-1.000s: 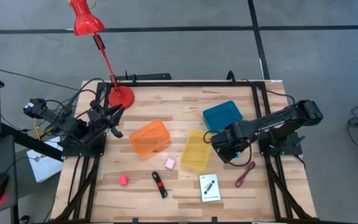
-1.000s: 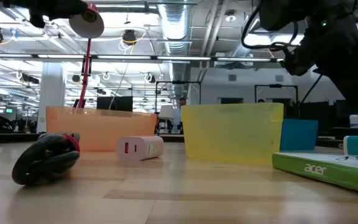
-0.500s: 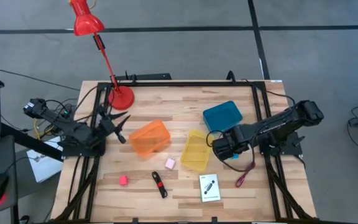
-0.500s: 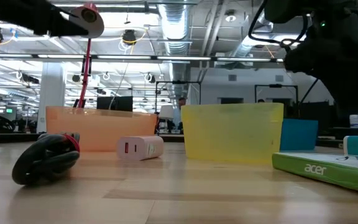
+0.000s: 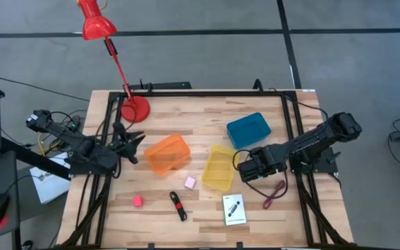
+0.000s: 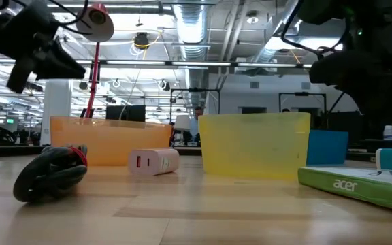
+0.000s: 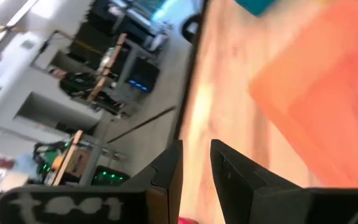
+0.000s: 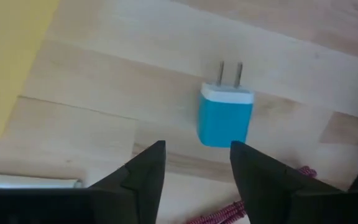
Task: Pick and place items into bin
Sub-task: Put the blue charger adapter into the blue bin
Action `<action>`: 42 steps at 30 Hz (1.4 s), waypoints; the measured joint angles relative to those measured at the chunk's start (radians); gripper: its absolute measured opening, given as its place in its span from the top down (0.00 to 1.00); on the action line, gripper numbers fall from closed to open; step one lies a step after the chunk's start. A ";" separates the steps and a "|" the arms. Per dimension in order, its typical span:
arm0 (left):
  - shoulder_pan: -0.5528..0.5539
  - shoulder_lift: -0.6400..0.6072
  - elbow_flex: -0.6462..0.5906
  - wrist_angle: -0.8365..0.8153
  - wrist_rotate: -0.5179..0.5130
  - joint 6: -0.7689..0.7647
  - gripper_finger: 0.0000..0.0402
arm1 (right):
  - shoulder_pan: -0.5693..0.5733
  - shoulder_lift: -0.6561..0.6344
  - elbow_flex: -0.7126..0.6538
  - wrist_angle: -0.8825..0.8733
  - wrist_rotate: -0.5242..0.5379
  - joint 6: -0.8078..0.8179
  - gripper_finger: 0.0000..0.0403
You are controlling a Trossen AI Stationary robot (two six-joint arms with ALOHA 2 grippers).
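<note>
This is a robotics lab or industrial workshop hall. A pale butcher-block wooden table stands on a grey concrete floor crossed by dark lines. The low view shows exposed silver ventilation ducts and strip lights overhead, with black metal-framed workstations beyond. A red desk lamp is fixed at the table's far left corner.

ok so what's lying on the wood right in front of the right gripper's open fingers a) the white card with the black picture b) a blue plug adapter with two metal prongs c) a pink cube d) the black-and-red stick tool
b: the right wrist view shows a small blue plug adapter with two metal prongs lying on the wooden table just beyond the right gripper, whose fingers are spread apart and not touching it.
</note>
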State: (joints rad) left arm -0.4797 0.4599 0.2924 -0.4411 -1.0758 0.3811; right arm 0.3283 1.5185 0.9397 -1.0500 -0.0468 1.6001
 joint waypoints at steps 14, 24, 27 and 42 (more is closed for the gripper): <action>0.000 0.000 0.000 -0.093 0.245 0.016 0.82 | 0.006 0.016 -0.030 0.004 0.026 0.069 0.42; 0.000 0.000 0.000 -0.092 0.252 0.018 0.82 | 0.006 0.073 -0.032 -0.003 0.023 0.079 0.42; 0.000 0.000 0.000 -0.092 0.252 0.019 0.82 | 0.018 0.073 -0.032 -0.005 0.028 0.113 0.42; 0.000 0.000 0.000 -0.092 0.259 0.019 0.82 | 0.030 0.045 -0.140 0.148 0.080 0.188 0.42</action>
State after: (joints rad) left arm -0.4801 0.4603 0.2924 -0.5327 -0.8169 0.4004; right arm 0.3580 1.5635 0.7994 -0.9020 0.0330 1.7878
